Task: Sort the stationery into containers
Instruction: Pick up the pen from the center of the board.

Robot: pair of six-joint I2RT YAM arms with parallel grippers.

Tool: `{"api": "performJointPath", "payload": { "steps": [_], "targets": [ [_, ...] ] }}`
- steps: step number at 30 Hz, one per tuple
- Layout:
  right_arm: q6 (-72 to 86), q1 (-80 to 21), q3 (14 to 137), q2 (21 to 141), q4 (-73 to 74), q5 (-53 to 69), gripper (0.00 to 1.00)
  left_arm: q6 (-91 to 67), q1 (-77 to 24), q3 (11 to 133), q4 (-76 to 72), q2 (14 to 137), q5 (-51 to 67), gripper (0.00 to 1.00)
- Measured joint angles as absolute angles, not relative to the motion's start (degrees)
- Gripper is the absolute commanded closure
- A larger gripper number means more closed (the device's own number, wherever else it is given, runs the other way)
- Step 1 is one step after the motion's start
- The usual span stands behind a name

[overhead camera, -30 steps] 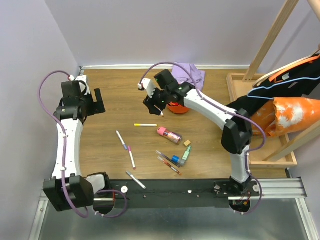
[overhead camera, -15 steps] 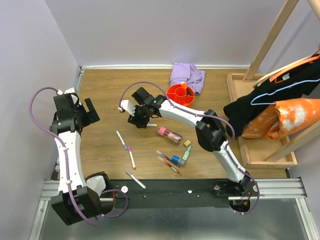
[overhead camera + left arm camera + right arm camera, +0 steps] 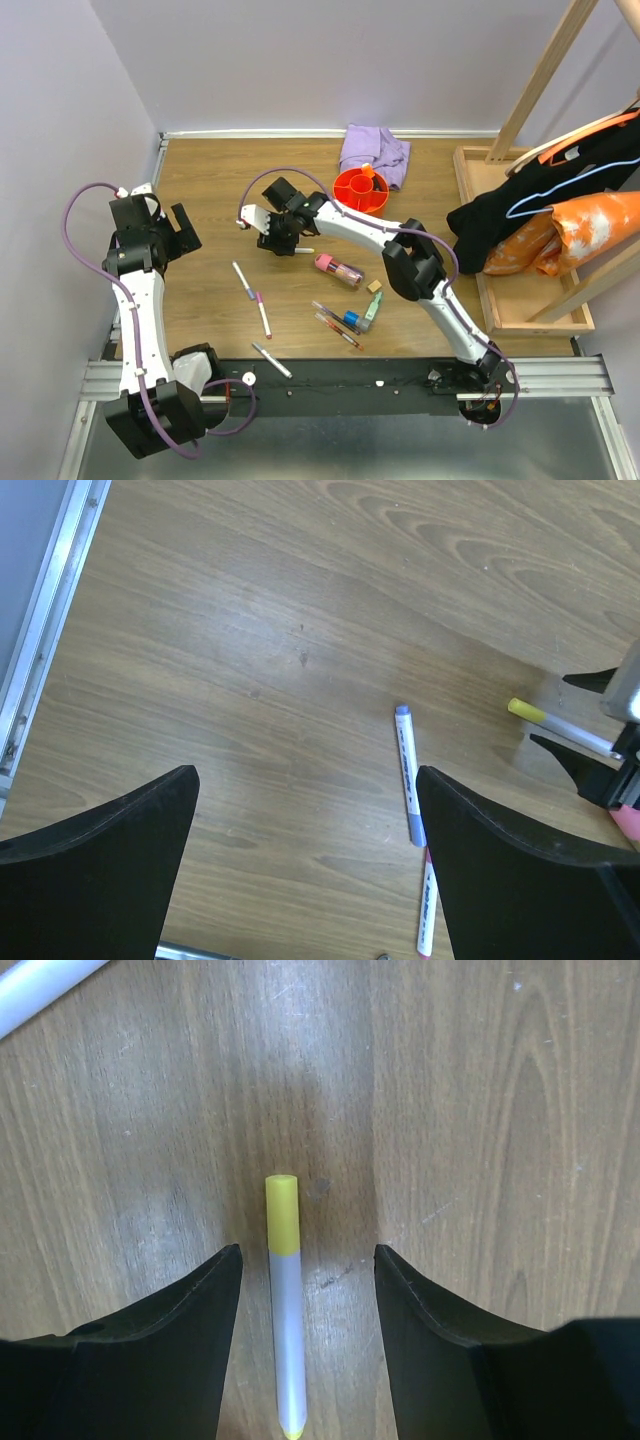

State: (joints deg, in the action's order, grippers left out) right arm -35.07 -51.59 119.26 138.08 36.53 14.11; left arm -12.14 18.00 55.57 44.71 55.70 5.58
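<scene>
Surface: bare wood [image 3: 215, 180] is closed in by lilac walls at the left and top of the overhead view, and a wooden tray [image 3: 520, 300] stands at the right edge.
Pen: a white pen with a yellow cap [image 3: 283, 1290] lies flat on the surface, just left of centre in the overhead view.
Long axis: in the right wrist view the pen runs straight up the frame, with the cap at the top. In the left wrist view the cap is turned to the left.
Right fingers [image 3: 150, 1360]: these are held partly open and set astride the pen. A strip of wood shows on each side and no contact is seen.
Left fingers [image 3: 100, 880]: these are spread wide over bare wood at the left of the surface and nothing is held.
Open room: clear wood is seen above and left of the pen. A purple-capped pen [image 3: 243, 278] lies lower left of it and a pink tube [image 3: 338, 268] lower right.
Orange cup [image 3: 362, 190]: it stands at the upper centre, well apart from the pen, with a lilac cloth [image 3: 375, 150] just behind.
</scene>
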Motion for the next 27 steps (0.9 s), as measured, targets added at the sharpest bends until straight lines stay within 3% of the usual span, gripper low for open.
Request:
{"api": "performJointPath", "payload": {
  "steps": [3,10,20,23,27],
  "targets": [
    [-35.83,-51.59,119.98,139.59,36.84,15.07,0.49,-12.14,18.04,55.57,44.69,55.70,5.58,0.01],
    [-35.33,-51.57,125.58,143.22,39.70,17.89,0.97,-12.14,18.04,55.57,44.71,56.31,5.61,0.01],
    [-32.95,-51.40,130.80,144.05,46.06,18.72,0.99,-12.08,18.06,55.66,44.16,57.25,7.53,0.01],
    [-27.29,-50.68,123.00,135.74,39.92,19.84,0.99,-12.03,18.04,56.47,42.96,58.35,10.35,0.01],
    [-16.62,-46.68,101.45,113.10,23.59,19.99,0.99,-11.90,16.99,57.17,39.97,60.77,14.24,0.01]
  ]
}}
